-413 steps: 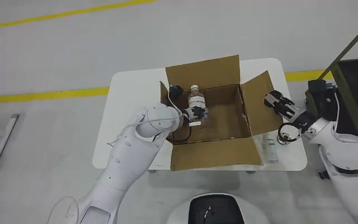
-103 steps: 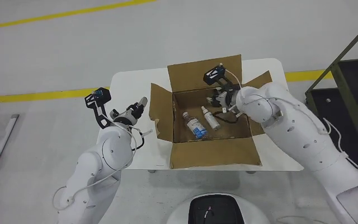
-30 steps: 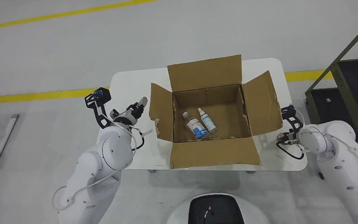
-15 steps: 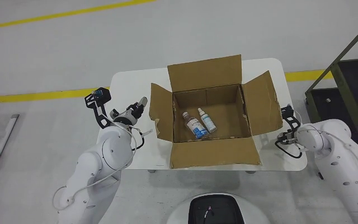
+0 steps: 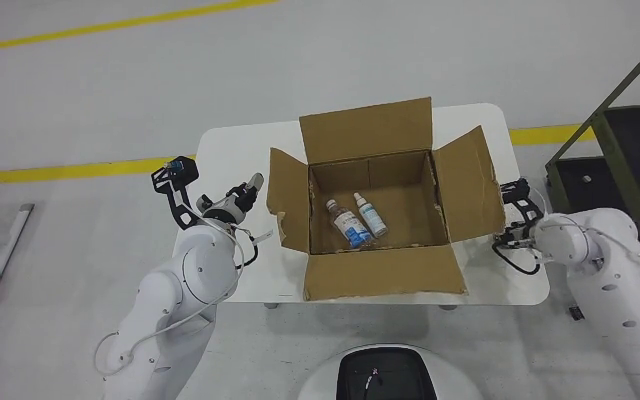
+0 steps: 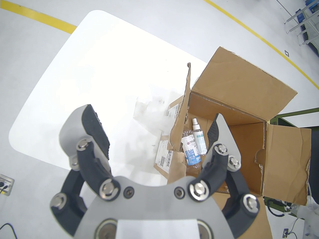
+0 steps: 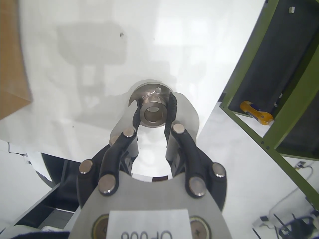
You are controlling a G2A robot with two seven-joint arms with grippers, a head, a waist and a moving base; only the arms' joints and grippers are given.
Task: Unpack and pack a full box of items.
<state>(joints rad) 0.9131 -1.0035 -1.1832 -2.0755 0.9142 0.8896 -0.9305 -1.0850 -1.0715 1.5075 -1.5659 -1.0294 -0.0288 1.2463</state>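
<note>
White table (image 5: 240, 150): rounded corners, carrying one cardboard box (image 5: 365, 130) at its centre, all four flaps folded outward, interior exposed. Green metal rack (image 7: 274, 75): standing off the table's right end, dark inside. Left gripper (image 6: 154, 118): hangs over the left part of the table, just beside the box's left flap, fingers spread wide with nothing between the pads. Right gripper (image 7: 154, 105): positioned over the table's right end, just beside the box's right flap, fingers clamped on a metal fitting (image 7: 152, 114). Clear plastic wrap (image 6: 149, 113): lying crumpled on the table top against the outside of the box's left wall. Clear bottle (image 5: 347, 224): blue-and-white label, lying on its side on the box floor, left of centre. Spray bottle (image 5: 369, 215): slimmer, white cap, lying just beside the clear bottle on its right, roughly parallel to it. The metal fitting is a short silver cylinder with a bore and a wider flange; contact with the table surface cannot be confirmed. Yellow object (image 7: 256, 115): resting on the rack's lower level.
</note>
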